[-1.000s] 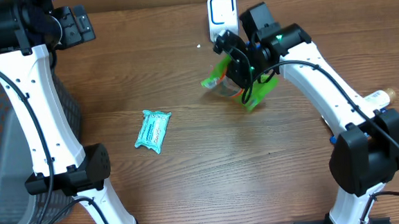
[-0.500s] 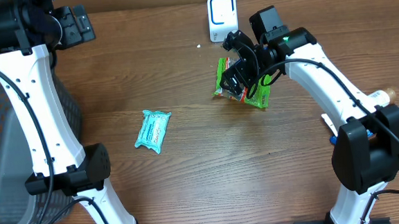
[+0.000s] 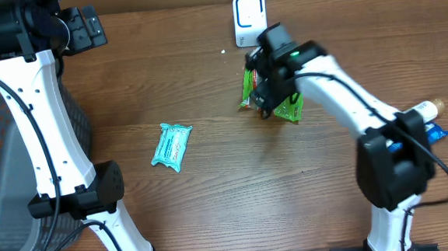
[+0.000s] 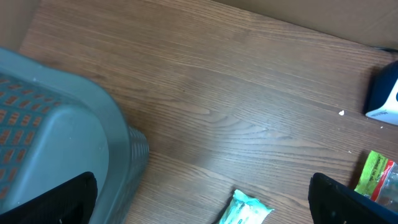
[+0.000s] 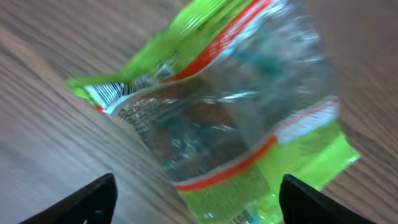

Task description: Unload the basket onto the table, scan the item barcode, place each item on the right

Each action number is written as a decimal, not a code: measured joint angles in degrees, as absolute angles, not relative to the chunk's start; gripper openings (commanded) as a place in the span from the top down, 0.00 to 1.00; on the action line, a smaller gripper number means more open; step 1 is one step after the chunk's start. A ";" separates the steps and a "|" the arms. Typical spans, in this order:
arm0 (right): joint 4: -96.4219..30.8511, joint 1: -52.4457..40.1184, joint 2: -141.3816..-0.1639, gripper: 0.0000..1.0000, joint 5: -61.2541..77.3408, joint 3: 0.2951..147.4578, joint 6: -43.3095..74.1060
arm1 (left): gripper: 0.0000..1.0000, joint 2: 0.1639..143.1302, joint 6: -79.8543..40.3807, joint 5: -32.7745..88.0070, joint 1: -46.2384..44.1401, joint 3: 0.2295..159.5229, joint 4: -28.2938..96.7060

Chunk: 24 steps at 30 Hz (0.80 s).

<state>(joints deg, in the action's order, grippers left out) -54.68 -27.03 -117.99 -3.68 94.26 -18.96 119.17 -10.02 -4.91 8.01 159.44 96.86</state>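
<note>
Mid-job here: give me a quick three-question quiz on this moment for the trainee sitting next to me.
1. True or false: the left gripper is open and holds nothing.
2. Which thing lies nearest the white scanner? A) the teal packet B) the green packet C) the mesh basket
3. Fill in: the right gripper hangs over the green packet with its jaws ____.
Key: 1 true; 2 B; 3 open.
</note>
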 measured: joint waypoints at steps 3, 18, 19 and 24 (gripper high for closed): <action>-54.57 -30.37 -121.43 0.18 -10.37 94.00 -18.85 | 0.00 119.17 -10.04 -4.91 8.01 159.44 96.86; -48.71 -31.57 -127.70 0.63 -25.23 94.17 -19.29 | 0.01 119.17 -10.02 -4.91 8.01 159.44 96.86; -49.60 -31.55 -127.79 0.71 -24.69 94.39 -19.38 | 0.00 119.17 -10.02 -4.91 8.01 159.44 96.86; -52.71 -31.51 -127.87 0.96 -22.79 94.83 -18.90 | 0.01 119.17 -10.04 -4.91 8.01 159.44 96.86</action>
<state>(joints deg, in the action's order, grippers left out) -52.71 -31.51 -127.87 -22.79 94.83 -18.90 119.17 -10.04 -4.91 8.01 159.44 96.86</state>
